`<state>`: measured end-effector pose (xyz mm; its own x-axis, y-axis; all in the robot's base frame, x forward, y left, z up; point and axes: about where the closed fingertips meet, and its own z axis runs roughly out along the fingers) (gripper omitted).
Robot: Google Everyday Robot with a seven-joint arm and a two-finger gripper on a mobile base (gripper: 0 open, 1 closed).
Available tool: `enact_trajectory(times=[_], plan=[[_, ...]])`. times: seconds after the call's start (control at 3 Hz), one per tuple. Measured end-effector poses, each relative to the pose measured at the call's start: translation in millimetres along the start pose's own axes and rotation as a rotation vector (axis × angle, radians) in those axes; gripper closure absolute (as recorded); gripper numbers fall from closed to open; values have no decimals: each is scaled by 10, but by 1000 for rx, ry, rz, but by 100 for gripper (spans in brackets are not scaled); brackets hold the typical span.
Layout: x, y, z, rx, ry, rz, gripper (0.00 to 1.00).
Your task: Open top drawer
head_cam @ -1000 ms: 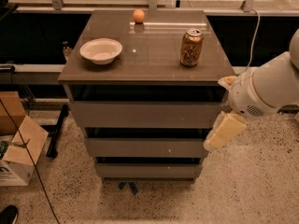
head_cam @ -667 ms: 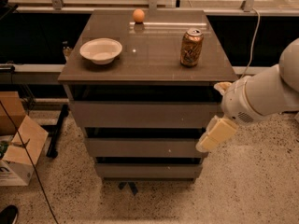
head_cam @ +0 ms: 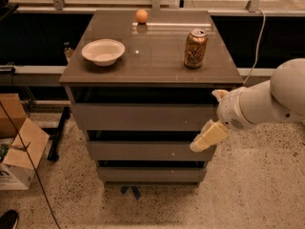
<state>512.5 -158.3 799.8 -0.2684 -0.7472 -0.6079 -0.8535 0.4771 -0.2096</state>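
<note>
Camera view, inspection of my own work. The cabinet [head_cam: 151, 61] stands square to the lens with three grey fronts stacked under a dark top. The top drawer [head_cam: 143, 117] is the uppermost front, directly under the top, with a dark gap along its upper edge. My arm [head_cam: 267, 101] enters from the right at the height of that front. My gripper [head_cam: 206, 120] is at the right end of the top drawer, spread and holding nothing: one finger [head_cam: 208, 136] slants down across the corner toward the second front, and the other shows only as a tip by the gap above. Whether either finger touches the front, I cannot tell. On the top sit a bowl [head_cam: 103, 51], a can [head_cam: 195, 48] and an orange ball [head_cam: 141, 16], well apart from one another.

Progress: the drawer front sits flush under the top, so I judge the pull not yet begun. Approach is nearly done; hooking the edge and drawing outward remain.

Change noted: over the last second my gripper has shifted left, closing on the cabinet's right side. The fronts and tabletop items are unmoved.
</note>
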Motion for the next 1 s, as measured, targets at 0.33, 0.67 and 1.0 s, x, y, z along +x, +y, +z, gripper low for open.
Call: enact_trajectory(times=[0.33,0.67,1.0], plan=[[39,-83,255,-1,-17,19,0],[162,-168,501,10,-10,60,0],[195,-167,541,12,-1,66,0]])
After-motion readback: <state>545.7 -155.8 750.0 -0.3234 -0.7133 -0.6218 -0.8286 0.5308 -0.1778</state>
